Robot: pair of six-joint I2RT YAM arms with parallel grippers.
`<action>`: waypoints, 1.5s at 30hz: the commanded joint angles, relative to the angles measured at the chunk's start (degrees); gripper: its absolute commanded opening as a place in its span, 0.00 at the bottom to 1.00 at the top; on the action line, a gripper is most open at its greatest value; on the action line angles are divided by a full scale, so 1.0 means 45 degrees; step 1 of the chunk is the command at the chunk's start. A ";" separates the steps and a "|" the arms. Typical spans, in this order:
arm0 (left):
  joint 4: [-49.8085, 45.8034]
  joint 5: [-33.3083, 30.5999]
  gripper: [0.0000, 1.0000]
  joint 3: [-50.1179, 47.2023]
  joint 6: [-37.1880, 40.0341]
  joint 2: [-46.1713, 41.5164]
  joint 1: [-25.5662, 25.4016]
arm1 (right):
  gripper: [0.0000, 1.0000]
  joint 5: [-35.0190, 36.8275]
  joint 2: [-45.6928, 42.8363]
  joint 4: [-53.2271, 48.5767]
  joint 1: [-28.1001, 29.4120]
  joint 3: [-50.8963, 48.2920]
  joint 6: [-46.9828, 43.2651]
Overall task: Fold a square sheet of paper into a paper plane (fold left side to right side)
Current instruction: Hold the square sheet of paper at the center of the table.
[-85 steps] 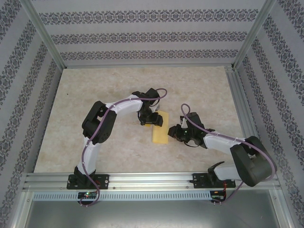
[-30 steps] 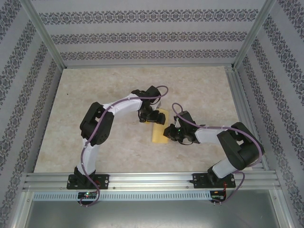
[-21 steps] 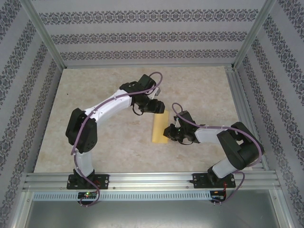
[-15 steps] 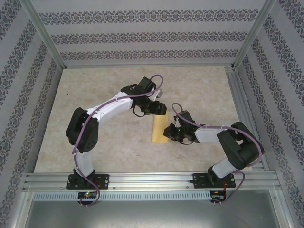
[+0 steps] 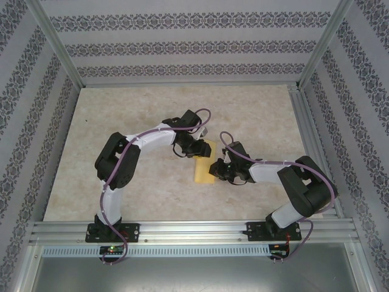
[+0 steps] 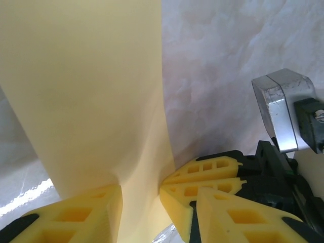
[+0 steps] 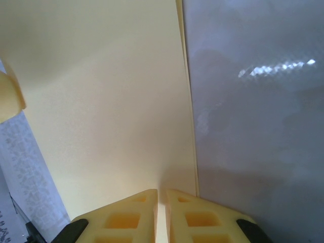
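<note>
Near the middle of the table [image 5: 121, 121], a little toward its right half, lies the sheet of paper [image 5: 203, 169]. It is folded into a narrow yellow strip that runs from the table's near side toward its far side and leans slightly right.

The left gripper [image 5: 196, 151] sits over the strip's end nearer the table's far edge, its arm curving in from the left half of the table. In its wrist view the fingers [image 6: 86, 217] stand apart. The paper rises between them, pressed against the inner edge of the left-hand finger, with a soft crease just above that finger. I cannot tell whether the other finger touches the sheet.

The right gripper [image 5: 216, 170] meets the strip's right edge closer to the table's near side, its arm reaching in from the right. Its fingers [image 7: 126, 217] are drawn almost together, with only a thin slit between them. The paper's edge runs under the right-hand finger, and the tips rest on the sheet. From the left wrist, those two closed yellow tips show side by side inside the left gripper's gap, at the paper's edge.
</note>
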 commanded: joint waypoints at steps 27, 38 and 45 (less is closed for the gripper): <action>-0.0708 -0.1304 0.43 -0.0030 0.1399 0.1258 -0.0105 | 0.14 0.0911 0.1109 -0.0710 0.0151 -0.0167 -0.0433; -0.0621 -0.1289 0.43 -0.0728 0.1622 0.1262 -0.0105 | 0.14 0.0402 0.0507 0.0689 0.0150 -0.0420 -0.0071; -0.0204 -0.1253 0.42 -0.1319 0.1568 0.1221 -0.0105 | 0.17 0.0178 -0.1443 -0.0137 -0.0011 0.0679 -0.0422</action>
